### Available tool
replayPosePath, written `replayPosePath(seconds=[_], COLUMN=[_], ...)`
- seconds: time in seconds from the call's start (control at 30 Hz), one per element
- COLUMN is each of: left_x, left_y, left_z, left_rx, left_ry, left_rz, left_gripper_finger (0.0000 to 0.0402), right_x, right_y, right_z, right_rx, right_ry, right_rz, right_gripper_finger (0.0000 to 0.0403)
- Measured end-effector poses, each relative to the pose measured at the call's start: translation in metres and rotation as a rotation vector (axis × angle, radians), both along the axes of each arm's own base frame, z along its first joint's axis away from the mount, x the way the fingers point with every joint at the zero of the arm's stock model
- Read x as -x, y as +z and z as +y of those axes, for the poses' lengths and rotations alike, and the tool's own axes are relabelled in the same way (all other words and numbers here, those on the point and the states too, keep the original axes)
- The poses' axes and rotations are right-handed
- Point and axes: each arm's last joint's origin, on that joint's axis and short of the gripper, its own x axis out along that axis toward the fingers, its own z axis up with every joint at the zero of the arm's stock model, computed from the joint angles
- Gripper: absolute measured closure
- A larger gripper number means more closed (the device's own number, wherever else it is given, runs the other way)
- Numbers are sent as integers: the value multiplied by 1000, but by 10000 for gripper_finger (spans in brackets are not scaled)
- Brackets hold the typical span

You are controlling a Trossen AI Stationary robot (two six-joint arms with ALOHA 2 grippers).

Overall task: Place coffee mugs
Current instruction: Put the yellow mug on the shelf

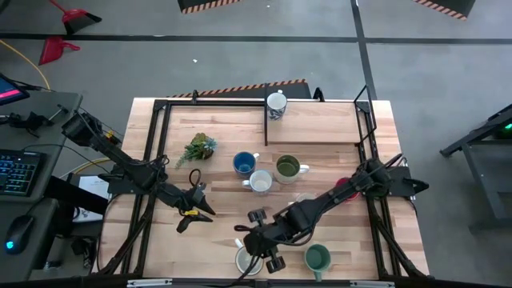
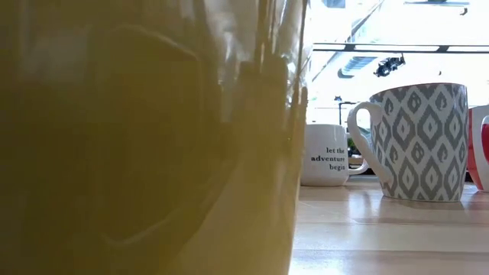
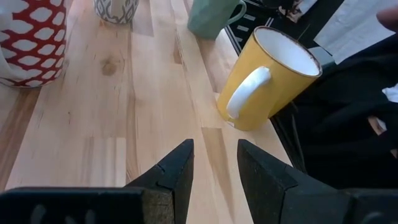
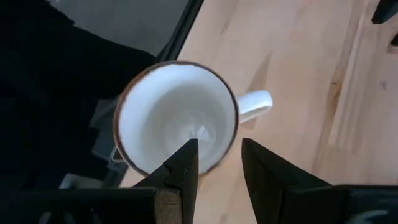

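Table: a pale wooden top (image 1: pixel 336 132) inside a dark metal frame, with a raised wooden board at the far right part.
Yellow mug: a yellow mug (image 3: pixel 268 78) with a white inside and white handle stands upright at the near edge of the table, right against the frame rail; the same mug (image 4: pixel 177 118) seen from above holds nothing; in the low view it fills the left half as a yellow blur (image 2: pixel 153 137).
Right gripper: the right gripper (image 4: pixel 219 167) hangs just above that mug's rim, fingers a little apart with a narrow gap, pinching nothing; one finger overlaps the rim in the picture, contact cannot be told.
Left gripper: the left gripper (image 3: pixel 214 167) hovers over bare wood, fingers slightly spread and empty, pointed toward the yellow mug, which stands apart from it.
Teal mug: a teal green mug (image 1: pixel 318 258) stands near the front edge, just beside the right gripper's mug.
Middle cluster: a blue mug (image 1: pixel 245 163), a white mug (image 1: pixel 261 182) and an olive green mug (image 1: pixel 287 167) stand close together at mid-table.
Far mug: a patterned white mug (image 1: pixel 276 104) stands on the raised board's left corner.
Low view mugs: a white lettered mug (image 2: pixel 330 155) and a grey-patterned mug (image 2: pixel 419 141) stand upright.
Red mug: a red-and-white patterned mug (image 3: pixel 32 38) stands apart from the left gripper.
Plant sprig: a leafy sprig (image 1: pixel 198 149) lies left of the cluster.
Open room: bare wood lies along the table's left side and between the two grippers.
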Motion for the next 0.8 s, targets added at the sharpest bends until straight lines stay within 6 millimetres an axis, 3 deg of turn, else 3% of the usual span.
replayPosePath(seconds=[0.67,0.8], left_x=[0,0], left_y=[0,0], left_z=[0,0], left_rx=[0,-1], left_ry=[0,0], left_rz=[0,0], left_gripper_finger=[289,289], right_x=[-7,-13], right_y=[-16,-33], right_z=[7,10], right_rx=[-59,-46], right_ry=[-92,-92], right_rz=[-6,18], right_gripper_finger=[299,299])
